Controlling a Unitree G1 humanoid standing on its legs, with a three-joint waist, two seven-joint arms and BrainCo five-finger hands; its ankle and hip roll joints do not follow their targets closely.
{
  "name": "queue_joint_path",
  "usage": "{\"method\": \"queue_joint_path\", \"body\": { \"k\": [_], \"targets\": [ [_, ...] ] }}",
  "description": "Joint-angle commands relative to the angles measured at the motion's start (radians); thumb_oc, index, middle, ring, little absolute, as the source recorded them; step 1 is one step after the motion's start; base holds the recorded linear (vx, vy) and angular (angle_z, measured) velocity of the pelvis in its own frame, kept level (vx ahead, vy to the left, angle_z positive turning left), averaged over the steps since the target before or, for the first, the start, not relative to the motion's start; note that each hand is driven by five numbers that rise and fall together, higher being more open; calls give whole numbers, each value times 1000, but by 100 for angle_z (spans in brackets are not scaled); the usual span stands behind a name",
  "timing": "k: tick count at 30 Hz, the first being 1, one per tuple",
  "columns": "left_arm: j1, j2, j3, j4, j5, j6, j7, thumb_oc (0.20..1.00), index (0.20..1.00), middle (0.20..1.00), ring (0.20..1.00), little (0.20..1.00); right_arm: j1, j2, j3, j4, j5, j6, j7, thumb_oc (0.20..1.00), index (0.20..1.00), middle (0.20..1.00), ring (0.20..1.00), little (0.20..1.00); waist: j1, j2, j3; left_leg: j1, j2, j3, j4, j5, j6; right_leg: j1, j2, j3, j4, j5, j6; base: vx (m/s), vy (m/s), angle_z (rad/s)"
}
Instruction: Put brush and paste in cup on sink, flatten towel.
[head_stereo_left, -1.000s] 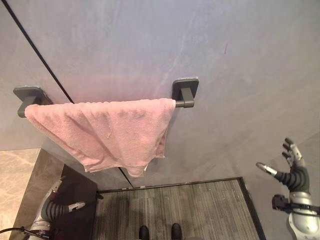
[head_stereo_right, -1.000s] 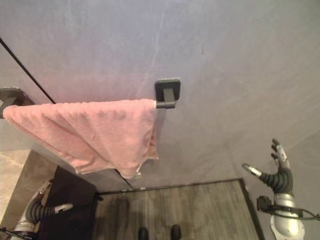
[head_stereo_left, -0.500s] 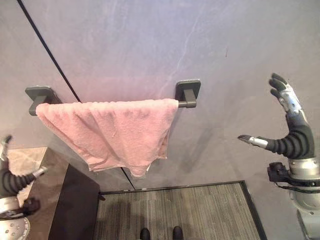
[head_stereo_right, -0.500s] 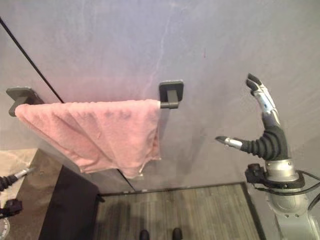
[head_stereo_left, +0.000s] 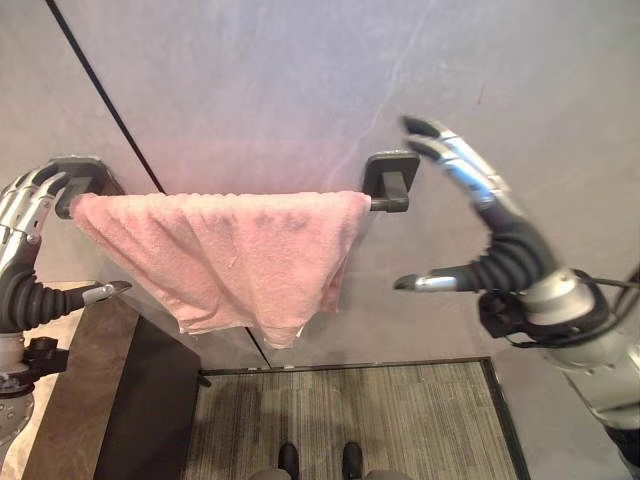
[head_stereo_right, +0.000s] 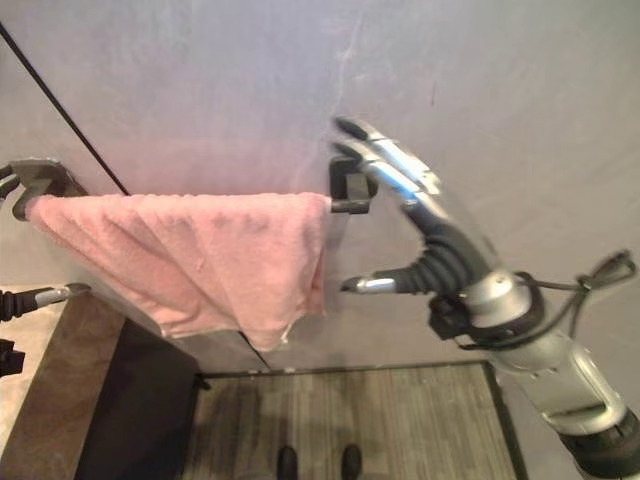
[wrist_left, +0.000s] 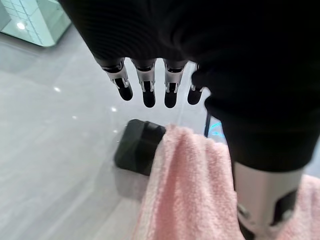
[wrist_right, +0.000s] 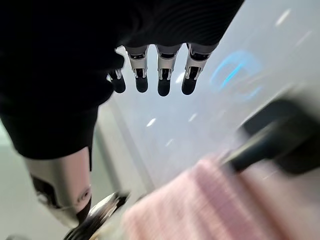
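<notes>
- Left robot hand (head_stereo_left: 28, 262): raised at the left end of the towel bar, fingers straight and spread wide, thumb held out toward the towel; it holds nothing. In its wrist view the dark fingertips (wrist_left: 145, 95) hover just above the left bracket (wrist_left: 138, 146), apart from it.
- Counter (head_stereo_left: 95, 385): a brown stone surface with a dark side panel, low on the left, below the left robot hand.
- Pink towel (head_stereo_left: 235, 255): draped over the towel bar between the two brackets. Its top edge is bunched in folds along the bar, and its lower edge hangs unevenly, coming to a point right of centre.
- Right bracket (head_stereo_left: 391, 178): a dark mount on the grey wall (head_stereo_left: 300, 80), holding the bar's right end, just beside the towel's right edge.
- Right robot hand (head_stereo_left: 480, 235): raised right of the right bracket, fingers straight and wide, thumb pointing toward the towel; empty, near the towel but not touching it.
- Floor mat (head_stereo_left: 350, 415): grey, ribbed, lying below the towel.
</notes>
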Motion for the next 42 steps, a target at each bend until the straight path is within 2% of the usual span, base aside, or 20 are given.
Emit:
{"method": "queue_joint_path", "body": {
  "k": [1,5,12,14,18,29,37,42],
  "targets": [
    [16,138,13,4,24,-15,16,1000,1000,1000,1000,1000,-27,28,9,9,4,-1,8,1000,1000,1000,1000,1000,21,-70,-35,-32,22,4,85,-43,-52,3,-243,-9,-1,96,170,-6,9,4],
    [10,181,3,-1,54,-12,12,1000,1000,1000,1000,1000,-135,-3,112,25,-70,15,39,1000,1000,1000,1000,1000,24,-71,-28,-41,19,4,85,-43,-51,-5,-247,-11,0,101,173,0,0,0],
    [18,187,9,4,62,-10,3,1000,1000,1000,1000,1000,-175,-36,145,24,-118,23,61,1000,1000,1000,1000,1000,22,-72,-23,-50,16,5,89,-46,-50,-13,-250,-10,-2,104,174,0,0,0],
    [48,205,7,-1,98,-10,-12,1000,1000,1000,1000,1000,-138,-93,117,19,-198,18,60,1000,1000,1000,1000,1000,11,-70,-9,-64,12,5,98,-48,-48,-24,-254,-6,2,106,176,-25,35,0],
    [61,226,-8,4,123,-14,-25,1000,1000,1000,1000,1000,-100,-140,97,16,-256,14,57,1000,1000,1000,1000,1000,5,-72,-4,-74,11,6,105,-50,-48,-32,-255,-4,7,106,177,0,0,0],
    [56,330,-116,25,179,-26,-88,1000,1000,1000,1000,1000,-180,-301,231,71,-370,8,90,1000,1000,1000,1000,1000,-21,-73,1,-83,14,14,121,-58,-48,-48,-253,10,17,103,178,-1,1,0],
    [93,334,-122,71,213,-20,-95,1000,1000,1000,1000,1000,-92,-332,173,116,-417,9,64,1000,1000,1000,1000,1000,-33,-65,-12,-70,18,25,111,-57,-48,-44,-252,13,6,107,181,0,0,0],
    [137,290,-97,82,212,-8,-104,1000,1000,1000,1000,1000,22,-354,69,153,-473,23,39,1000,1000,1000,1000,1000,-41,-56,-24,-58,20,29,100,-57,-48,-34,-252,15,-4,106,183,28,-14,0]
  ]
}}
